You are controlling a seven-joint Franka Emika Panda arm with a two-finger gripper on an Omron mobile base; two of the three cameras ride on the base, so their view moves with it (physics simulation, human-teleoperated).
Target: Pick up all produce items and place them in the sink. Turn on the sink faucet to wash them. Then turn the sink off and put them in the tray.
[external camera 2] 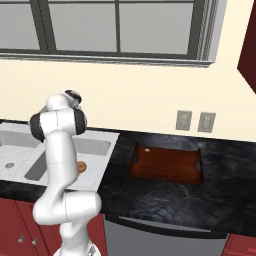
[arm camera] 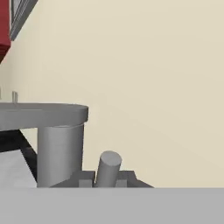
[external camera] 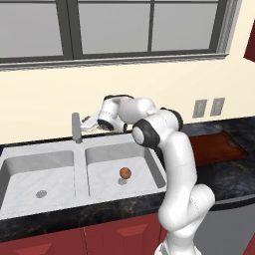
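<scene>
Produce, one small reddish-brown ball, lies in the basin of the sink to the right of the faucet. The gripper has the faucet's small lever between its fingers. The lever should be nudged slowly and gently. No writing can be read.

No text, label, brand, number or sign can be read anywhere in these views.
</scene>
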